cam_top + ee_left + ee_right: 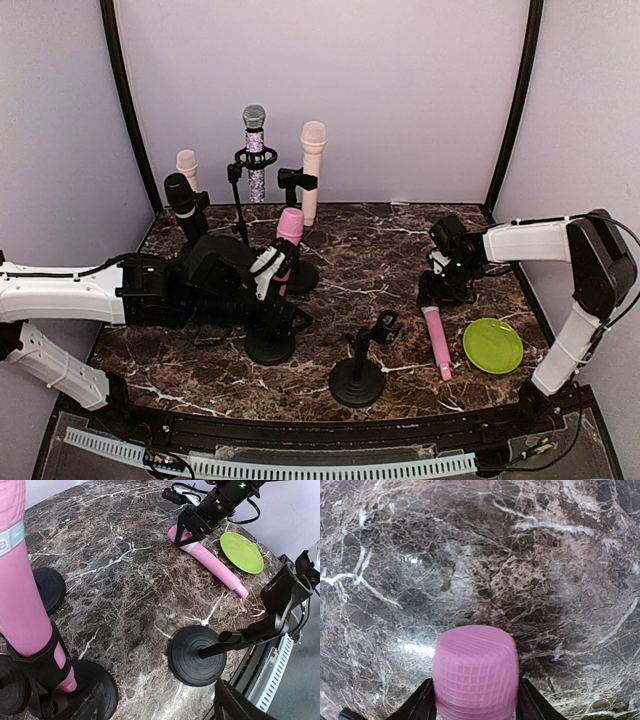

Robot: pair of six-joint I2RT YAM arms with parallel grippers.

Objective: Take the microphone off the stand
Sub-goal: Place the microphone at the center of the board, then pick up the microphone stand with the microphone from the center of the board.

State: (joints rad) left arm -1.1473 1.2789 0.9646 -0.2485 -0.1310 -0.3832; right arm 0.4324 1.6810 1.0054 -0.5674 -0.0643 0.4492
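Observation:
A pink microphone [437, 342] lies on the marble table, its head pointing to the back of the table. My right gripper [438, 290] is open around its head, which fills the right wrist view [475, 677] with a finger on each side. A second pink microphone [288, 232] stands upright in a black stand's clip [40, 666]. My left gripper [272, 274] is open beside it, not gripping. In the left wrist view that microphone [20, 600] is at the far left, and both of my fingers [235, 706] show.
An empty black stand [358, 378] is front centre, also in the left wrist view [197, 655]. A green plate [492, 345] lies right of the lying microphone. Several more microphones stand in stands at the back left, one glittery [255, 150], one cream [312, 165], one black [182, 203].

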